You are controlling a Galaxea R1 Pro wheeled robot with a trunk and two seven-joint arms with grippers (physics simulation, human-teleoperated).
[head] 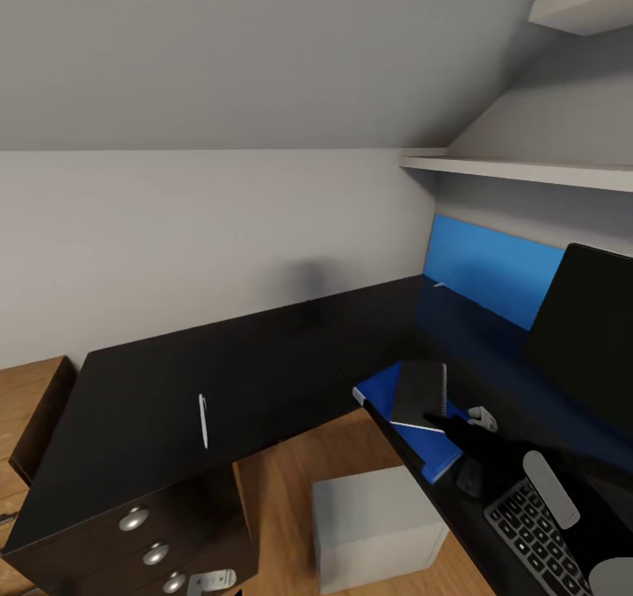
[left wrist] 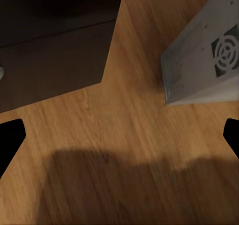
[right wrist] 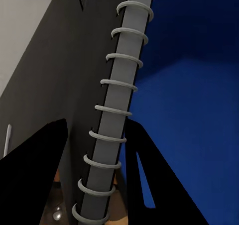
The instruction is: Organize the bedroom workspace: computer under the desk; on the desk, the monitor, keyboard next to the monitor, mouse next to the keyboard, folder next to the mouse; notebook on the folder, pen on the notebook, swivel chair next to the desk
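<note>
Head view: your right end effector [head: 437, 420] is pinched on the near edge of the notebook [head: 420, 394], which sits tilted over the blue folder [head: 400, 420]. Folder lies flat on the right wing of the black counter [head: 264, 350], its near corner at the counter edge. Mouse [head: 469, 479] is just beside the folder's near end, and the keyboard [head: 536, 534] is next to the mouse (partly covered by your right arm). Monitor [head: 585, 341] stands at the right, dark screen, with a blue panel reflected or mounted behind it; cannot tell which.

Pen [head: 203, 420] lies alone on the left wing of the counter, well apart from the folder. 3 drawers with round silver knobs [head: 134, 519] sit below that wing. Computer [head: 378, 526] is on the wood floor [head: 281, 490] in the counter's inner corner, partly under the right wing.

Right wrist view: spiral spine of the notebook [right wrist: 112, 120] runs straight between the two black fingers [right wrist: 30, 175], closed against it on both sides. Blue folder [right wrist: 194, 110] is behind it. Pen [right wrist: 7, 140] shows as a thin pale sliver at the edge.

Left wrist view: your left end effector [left wrist: 119, 135] is spread wide, fingertips [left wrist: 10, 135] at opposite frame edges, nothing between them. It hangs over the floor [left wrist: 114, 150], with the computer [left wrist: 204, 56] (vented grey panel) and the dark drawer unit [left wrist: 55, 51] nearby.
</note>
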